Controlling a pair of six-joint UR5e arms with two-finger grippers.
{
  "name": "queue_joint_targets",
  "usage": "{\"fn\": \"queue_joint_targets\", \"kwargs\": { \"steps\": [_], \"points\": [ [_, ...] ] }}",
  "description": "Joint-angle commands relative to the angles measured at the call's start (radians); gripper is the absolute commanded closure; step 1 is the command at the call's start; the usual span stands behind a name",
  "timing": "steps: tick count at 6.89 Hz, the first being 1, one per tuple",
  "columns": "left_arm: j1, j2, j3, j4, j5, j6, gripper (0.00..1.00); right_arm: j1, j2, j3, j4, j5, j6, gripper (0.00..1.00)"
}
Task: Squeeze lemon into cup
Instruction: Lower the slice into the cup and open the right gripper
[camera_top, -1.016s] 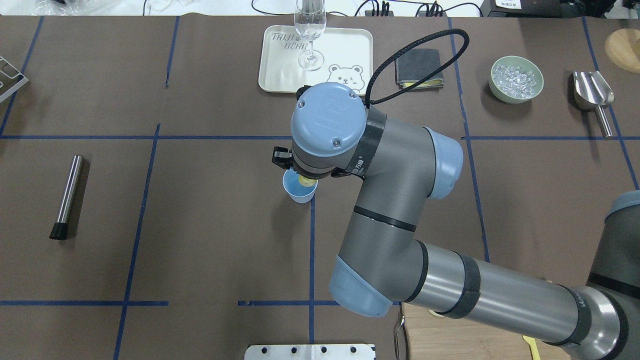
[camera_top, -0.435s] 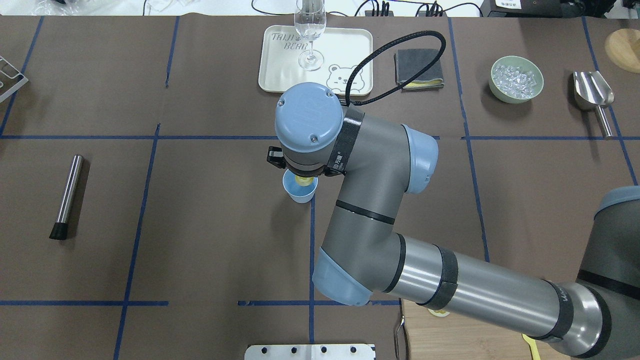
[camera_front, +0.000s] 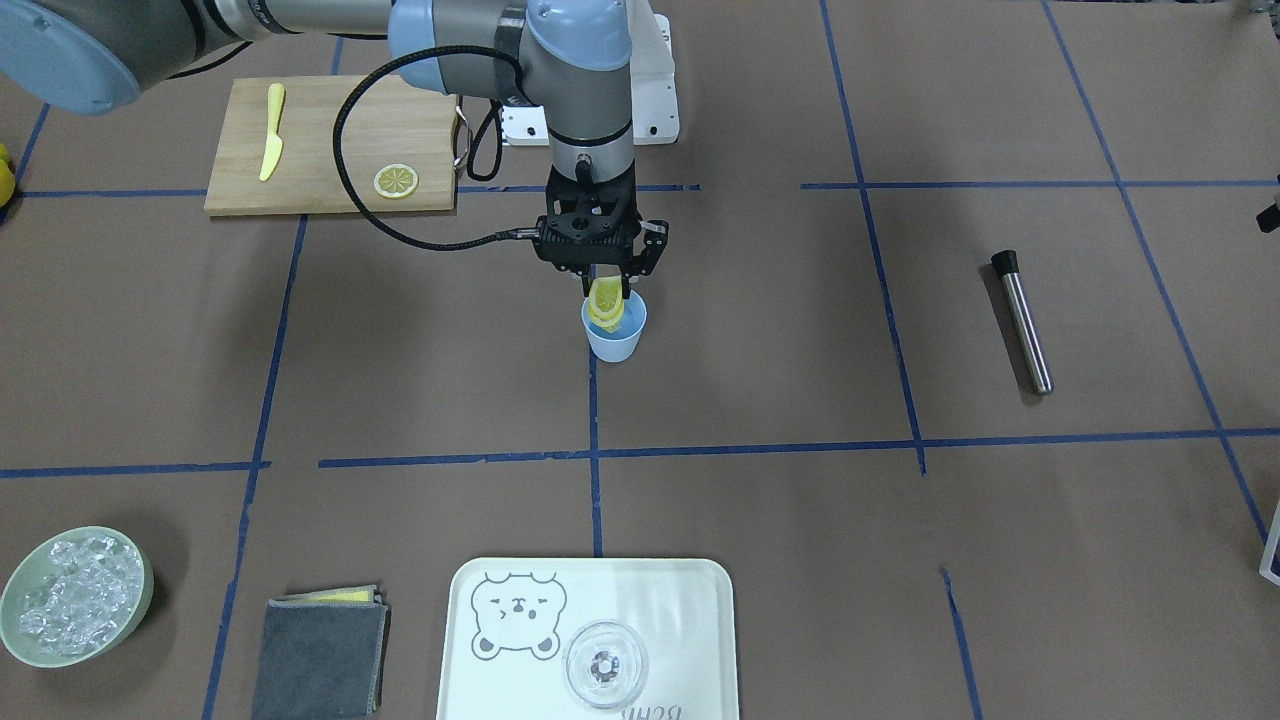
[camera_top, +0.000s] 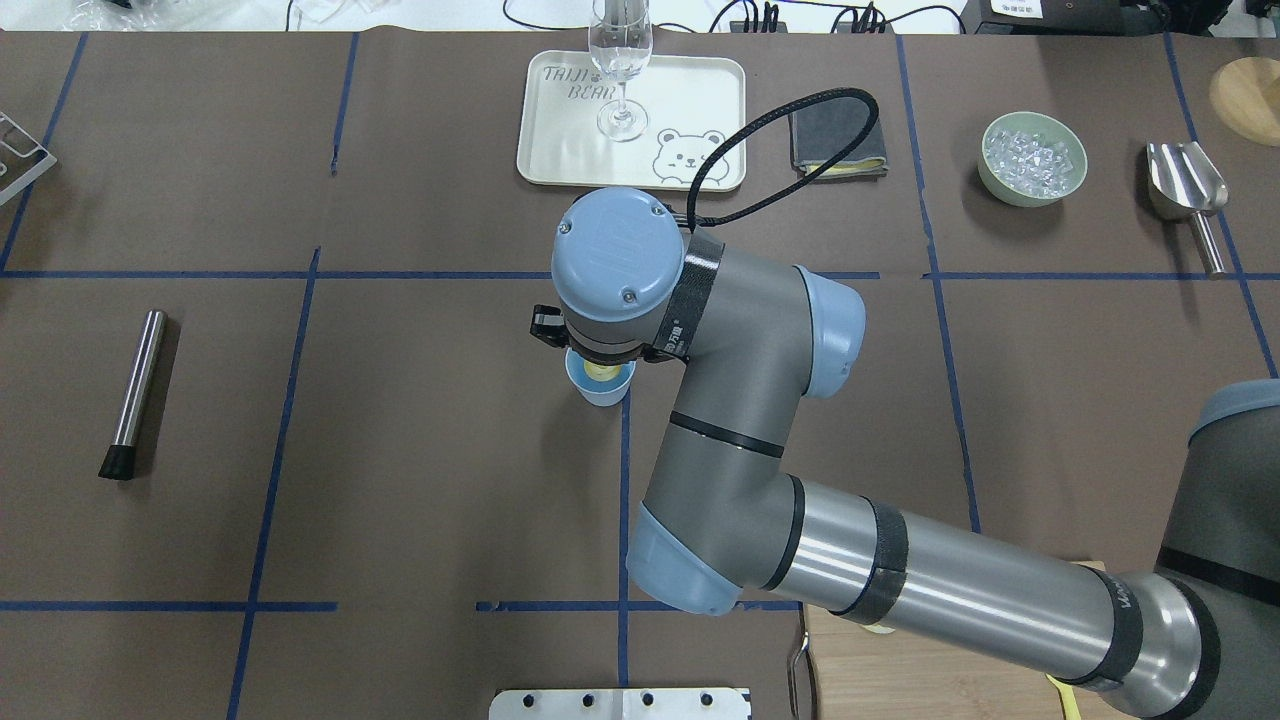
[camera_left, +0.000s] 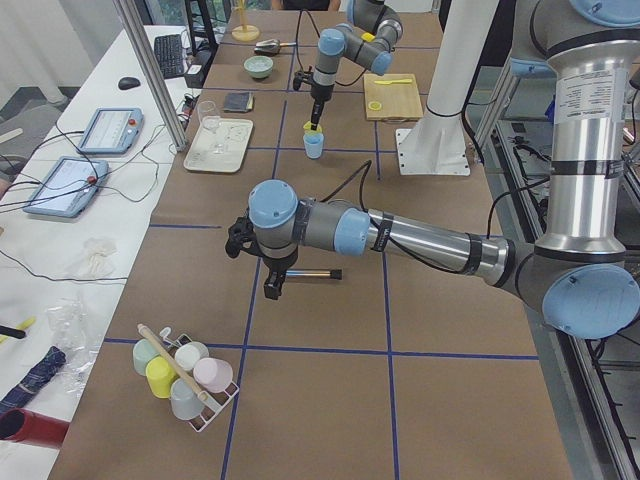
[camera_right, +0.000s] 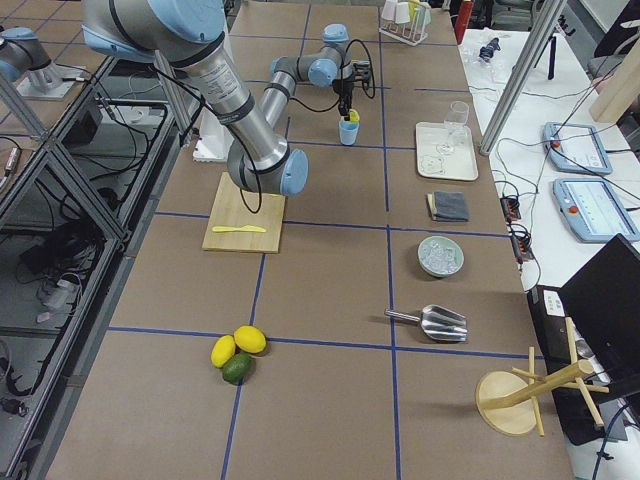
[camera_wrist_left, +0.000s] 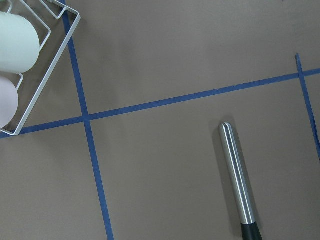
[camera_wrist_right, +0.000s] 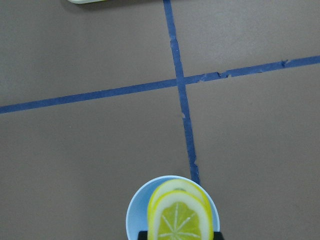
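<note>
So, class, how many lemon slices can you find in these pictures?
3: two lemon slices between the right gripper's jaws over the cup; another flat on the cutting board.

Overhead, the right wrist (camera_top: 622, 255) hides the right claw (camera_front: 606, 288); the wrist view's edge crops the lemon slices (camera_wrist_right: 180, 222) and cup (camera_wrist_right: 136, 217)

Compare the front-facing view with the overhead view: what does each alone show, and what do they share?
Front-facing only: a spare lemon slice on the wooden board, and the right gripper's jaws around the lemon. Overhead only: the metal scoop. Both: the cup, bear tray, ice bowl and metal rod.
</note>
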Motion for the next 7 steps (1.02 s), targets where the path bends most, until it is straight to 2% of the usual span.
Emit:
{"fn": "queue_joint_targets", "kwargs": {
  "steps": [1, 2, 3, 6, 7],
  "points": [
    [0.0, 0.0, -0.002, 0.0, -0.011, 0.0, 0.0, 0.001, 0.0, -0.014, 0.015, -0.001, 0.002, 0.29],
    [0.0, 0.003, -0.002, 0.0, -0.011, 0.0, 0.0, -0.001, -0.001, -0.016, 0.015, -0.001, 0.008, 0.1],
    [0.0, 0.005, -0.004, 0.0, -0.011, 0.0, 0.0, -0.001, -0.001, -0.016, 0.015, -0.001, 0.009, 0.05],
    [0.001, 0.003, -0.004, 0.002, -0.011, -0.011, 0.0, -0.001, 0.0, -0.014, 0.017, 0.0, 0.011, 0.05],
    [0.009, -0.003, 0.01, -0.002, -0.008, -0.071, 0.0, 0.004, 0.0, 0.0, 0.015, 0.018, 0.009, 0.01]
  ]
}}
